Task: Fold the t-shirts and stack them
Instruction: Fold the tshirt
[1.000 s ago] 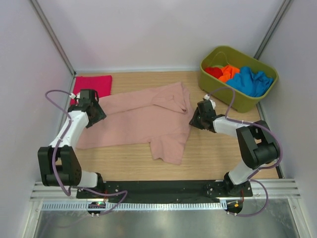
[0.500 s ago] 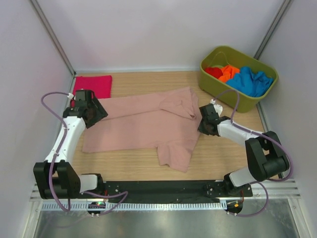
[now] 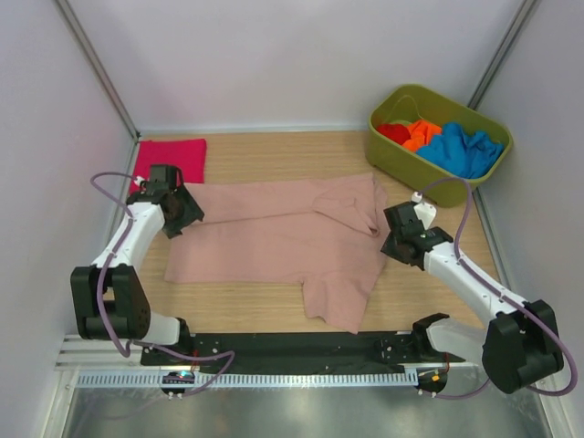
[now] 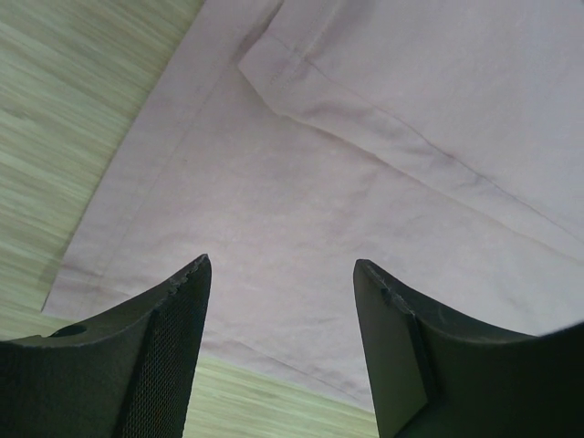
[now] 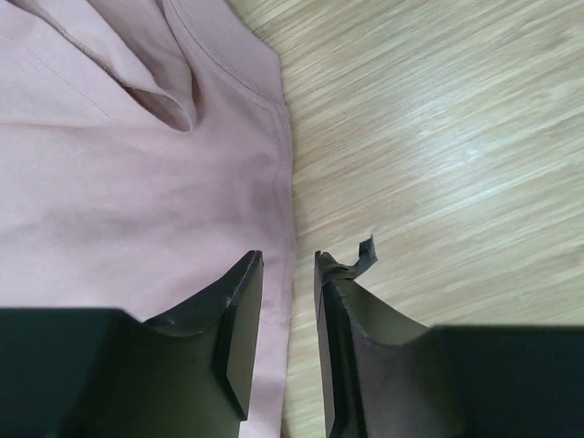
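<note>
A dusty-pink t-shirt (image 3: 283, 239) lies spread flat across the wooden table, one sleeve reaching toward the near edge. My left gripper (image 3: 185, 213) hovers open over its left edge (image 4: 301, 173), nothing between the fingers (image 4: 182, 347). My right gripper (image 3: 392, 239) stands over the shirt's right hem (image 5: 119, 182), its jaws a narrow gap apart and open, with the cloth lying flat below. A folded magenta t-shirt (image 3: 173, 155) rests at the far left. Red (image 3: 394, 133), orange (image 3: 422, 133) and blue (image 3: 465, 151) t-shirts are bunched in the tub.
The olive-green tub (image 3: 394, 155) stands at the far right corner beside the wall. Bare wood (image 5: 438, 137) shows to the right of the pink shirt. Both arm bases are on the black rail (image 3: 301, 347) at the near edge.
The pink shirt has slid to the right and toward the near edge and lies flatter. The right arm has swung out to the right. The left gripper has followed the shirt's left edge.
</note>
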Robot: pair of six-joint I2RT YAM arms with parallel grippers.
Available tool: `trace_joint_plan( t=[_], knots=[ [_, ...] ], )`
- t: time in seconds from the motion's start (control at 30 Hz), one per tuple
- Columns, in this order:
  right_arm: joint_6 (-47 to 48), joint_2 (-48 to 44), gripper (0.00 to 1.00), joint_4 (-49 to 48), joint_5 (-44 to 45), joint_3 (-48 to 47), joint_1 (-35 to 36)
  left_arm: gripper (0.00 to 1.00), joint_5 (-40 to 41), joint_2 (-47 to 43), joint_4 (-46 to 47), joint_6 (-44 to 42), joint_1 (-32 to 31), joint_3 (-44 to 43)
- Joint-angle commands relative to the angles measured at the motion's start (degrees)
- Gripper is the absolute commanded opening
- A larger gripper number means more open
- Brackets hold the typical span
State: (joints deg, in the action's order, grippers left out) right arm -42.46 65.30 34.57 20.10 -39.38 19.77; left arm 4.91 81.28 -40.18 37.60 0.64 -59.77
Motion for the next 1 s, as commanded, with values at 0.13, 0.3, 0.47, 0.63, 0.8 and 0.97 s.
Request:
trace_joint_plan(
  t=[0.13, 0.3, 0.47, 0.63, 0.8, 0.97],
  knots=[
    [5.18, -0.71, 0.39, -1.68, 0.47, -7.99, -0.26, 0.65, -0.86, 8.10, 6.34, -0.25, 0.06, -5.44],
    [20.89, 11.41, 0.48, -11.09, -14.35, -15.10, -2.10, 0.64, -2.53, 13.20, 8.10, 0.89, 3.04, -7.55],
    [27.33, 23.80, 0.50, -11.98, -22.55, -25.74, -4.56, 0.62, -4.55, 16.37, 9.24, 0.80, 4.45, -8.52],
    [33.91, 34.69, 0.55, -12.24, -27.91, -34.25, -6.58, 0.61, -4.56, 19.27, 10.30, 0.45, 4.45, -9.14],
    [37.97, 40.96, 0.58, -10.66, -34.51, -39.89, -7.29, 0.60, -7.37, 21.29, 12.58, 0.45, 4.37, -9.84],
    [38.68, 44.38, 0.58, -10.05, -33.63, -42.27, -7.55, 0.56, -7.11, 22.96, 12.59, 0.54, 4.36, -10.90]
  ],
)
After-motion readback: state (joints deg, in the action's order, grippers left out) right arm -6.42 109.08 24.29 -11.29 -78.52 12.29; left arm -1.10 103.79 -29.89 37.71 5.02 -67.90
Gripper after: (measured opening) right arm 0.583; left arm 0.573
